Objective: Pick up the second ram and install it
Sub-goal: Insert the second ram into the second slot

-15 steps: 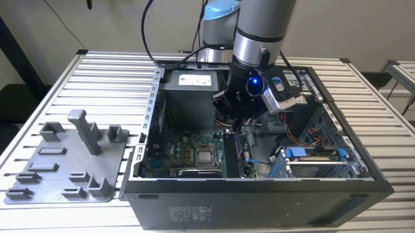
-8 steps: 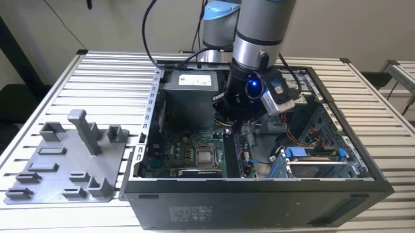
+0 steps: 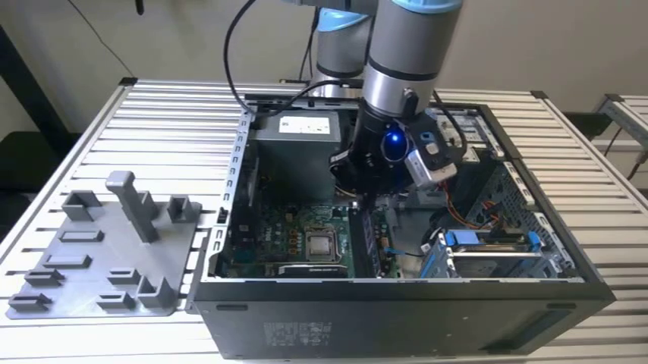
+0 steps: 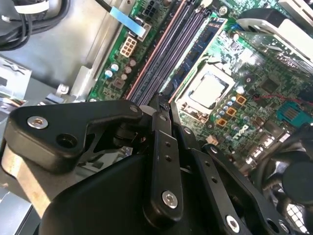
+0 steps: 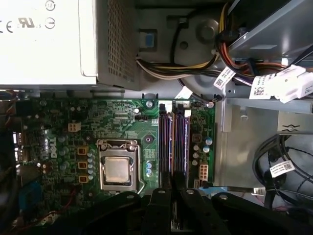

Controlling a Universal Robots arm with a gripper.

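Note:
My gripper [image 3: 371, 203] hangs inside the open computer case [image 3: 405, 296], just above the motherboard's memory slots [image 5: 173, 142]. In both wrist views its black fingers [image 4: 161, 147] stand close together, directly over the slots [image 4: 166, 54]. Between the fingertips shows a thin dark sliver, edge-on, which I take for the second ram [image 5: 173, 218]; most of it is hidden by the fingers. The slots run beside the processor socket [image 5: 117, 169].
The grey fixture tray [image 3: 91, 258] with upright posts lies at the exterior view's left, outside the case. The power supply [image 5: 49, 39] and bundled cables [image 5: 283, 83] crowd the case around the slots. A drive cage [image 3: 496, 254] stands at the exterior view's right.

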